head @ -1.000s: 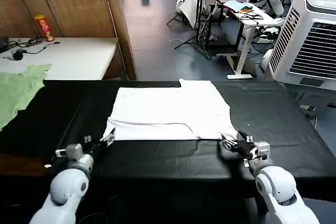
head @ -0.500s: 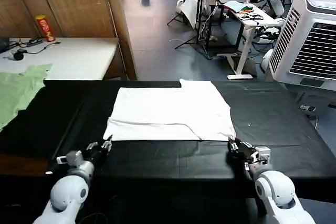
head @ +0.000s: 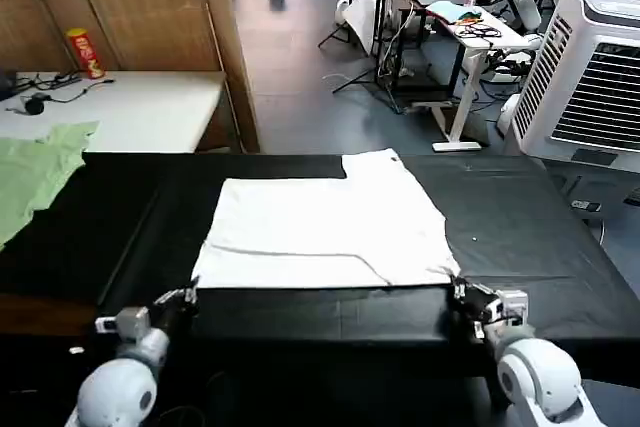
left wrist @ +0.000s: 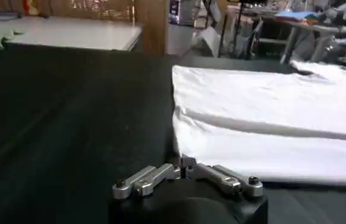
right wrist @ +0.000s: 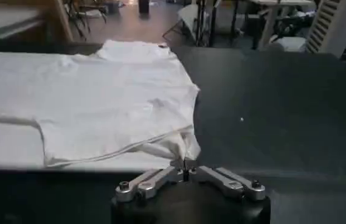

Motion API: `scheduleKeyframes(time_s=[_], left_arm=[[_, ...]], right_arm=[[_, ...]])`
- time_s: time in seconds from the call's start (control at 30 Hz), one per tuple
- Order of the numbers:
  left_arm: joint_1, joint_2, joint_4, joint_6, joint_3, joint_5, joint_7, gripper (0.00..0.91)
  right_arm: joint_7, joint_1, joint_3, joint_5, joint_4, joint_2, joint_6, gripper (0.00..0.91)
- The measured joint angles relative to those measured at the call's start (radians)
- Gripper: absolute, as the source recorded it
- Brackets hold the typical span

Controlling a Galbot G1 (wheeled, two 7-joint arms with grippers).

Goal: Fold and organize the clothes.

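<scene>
The left gripper (head: 186,297) sits at the near left corner of the white T-shirt (head: 320,227), jaws closed on that corner of the hem. The shirt lies partly folded in the middle of the black tabletop (head: 540,217), its near edge close to the tabletop's near side, plain white with a crease running across it. It looks soft, light and limp, likely to sag and slide unless held by both corners. On the right, the right gripper (head: 462,292) has its jaws closed on the near right corner
</scene>
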Motion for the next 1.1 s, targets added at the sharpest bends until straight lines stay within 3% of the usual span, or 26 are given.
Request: scheduleKeyframes(time_s=[0.17, 0.2, 0.23, 0.27, 0.63, 0.8, 0.93, 1.1], left_arm=[[0.096, 0.004, -0.045, -0.012, -0.031, 0.004, 0.000, 0.000], [0.110, 0.003, -0.049, -0.012, -0.034, 0.003, -0.001, 0.000], [0.121, 0.002, -0.052, -0.012, -0.036, 0.003, -0.006, 0.371], [0.131, -0.002, -0.058, -0.011, -0.037, 0.005, -0.018, 0.878], [0.240, 0.005, -0.163, 0.094, -0.102, 0.010, -0.050, 0.878], [0.235, 0.010, -0.217, 0.107, -0.137, -0.021, -0.032, 0.878], [0.113, 0.032, -0.180, 0.113, -0.119, -0.053, -0.041, 0.878], [-0.154, 0.070, -0.050, 0.143, -0.052, -0.146, -0.052, 0.878]], right_arm=[[0.002, -0.076, -0.001, -0.017, 0.047, 0.023, 0.006, 0.039], [-0.001, -0.085, 0.001, -0.017, 0.054, 0.025, 0.006, 0.098], [-0.005, -0.095, 0.005, -0.017, 0.062, 0.026, 0.005, 0.234], [-0.012, -0.105, 0.009, -0.017, 0.070, 0.026, 0.003, 0.878], [-0.019, -0.165, 0.065, 0.027, 0.197, 0.004, -0.046, 0.878], [-0.038, -0.088, 0.090, 0.075, 0.187, -0.022, 0.016, 0.878], [-0.043, 0.093, 0.058, 0.081, 0.078, -0.057, 0.068, 0.878], [-0.041, 0.341, -0.030, 0.076, -0.113, -0.064, 0.104, 0.878]])
